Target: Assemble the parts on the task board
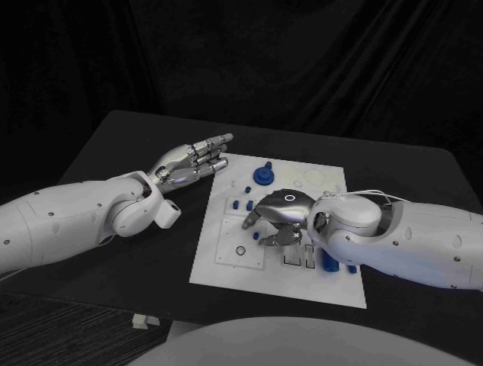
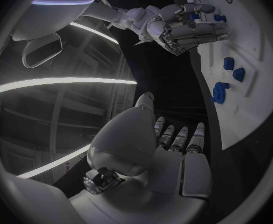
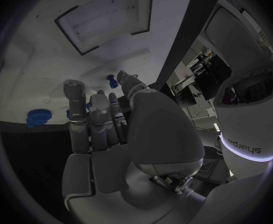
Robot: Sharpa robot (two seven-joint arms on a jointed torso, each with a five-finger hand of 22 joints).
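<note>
Right hand [image 1: 276,219], fingers curled and apparently empty, hovers over the task board [image 1: 230,263]; the blue peg [image 3: 113,81] lies beyond its fingertips. Left hand [image 1: 189,163] open, farther.

The robot's white arm [image 3: 248,134] bears the word "sharpa".

Right hand [image 1: 280,217] over task board [image 1: 225,255]; left hand [image 1: 191,162] beside it.

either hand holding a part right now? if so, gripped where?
Left hand holds nothing, fingers flat and apart beside the task board. Right hand is curled over the board; it grips no part.
</note>
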